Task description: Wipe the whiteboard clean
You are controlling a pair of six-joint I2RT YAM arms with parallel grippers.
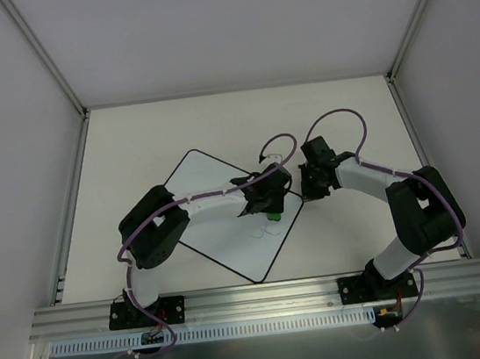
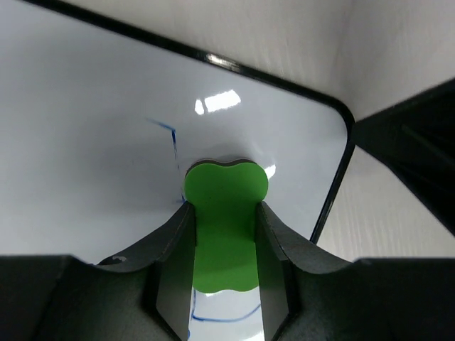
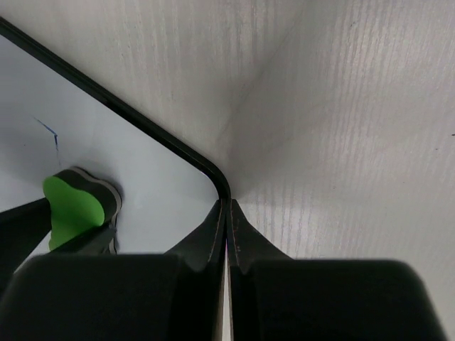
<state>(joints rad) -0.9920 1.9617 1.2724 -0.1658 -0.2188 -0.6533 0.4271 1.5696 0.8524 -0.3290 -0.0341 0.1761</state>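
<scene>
Overhead, the whiteboard (image 1: 220,226) lies flat on the pale table (image 1: 347,121), turned so one corner points at my bases, and my left arm reaches across it from the left.

My left gripper (image 2: 224,211) is clamped on the green eraser (image 2: 226,186). The two fingers (image 2: 174,249) are narrowed onto its pinched waist, with its rounded end sticking out past the tips. From my right wrist the eraser's dark underside shows resting on the board's white face, near the right-hand rounded corner.

Thin blue strokes (image 2: 170,138) remain on the board: a short hooked line just beyond the eraser, and a curved line between my left fingers on the near side.

My right gripper (image 3: 226,207) sits at that same corner with its fingers pressed together, only a hairline between them. The tips are right at the board's thin black edge where it bends. Whether they pinch the edge or merely touch it, I cannot tell.

The two grippers are close — in the left wrist view, the black bulk of the right one fills the space just past the corner. Purple cables (image 1: 338,116) loop above both wrists, and an aluminium rail (image 1: 264,296) carries my bases along the near edge. Grey walls (image 1: 3,131) close in the table on three sides.
</scene>
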